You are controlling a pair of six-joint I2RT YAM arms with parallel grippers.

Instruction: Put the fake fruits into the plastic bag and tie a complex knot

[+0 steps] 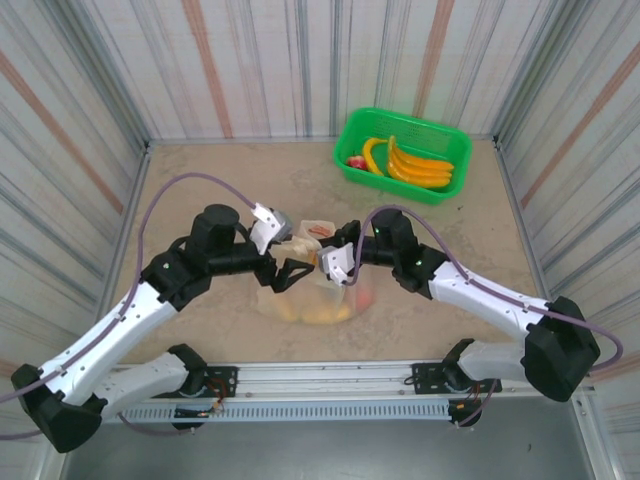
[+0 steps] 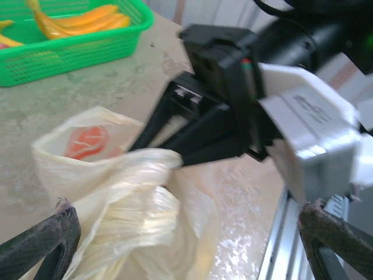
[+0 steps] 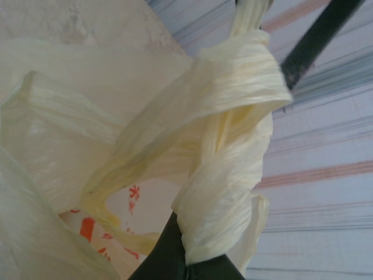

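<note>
Presently the knot, bunched atop the plastic bag, trails rightward into the right gripper clenched on its handle strip, while the released left gripper straddles it from the bag's left.

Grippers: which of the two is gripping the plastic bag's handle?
The right gripper: it is shut on the twisted handle of the plastic bag. The left gripper stands wide open.

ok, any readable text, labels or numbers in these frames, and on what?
No text can be read.
Grey lettering on the white housing of the right gripper: too blurred.
Red print on the plastic bag: character-like marks, illegible.
</note>
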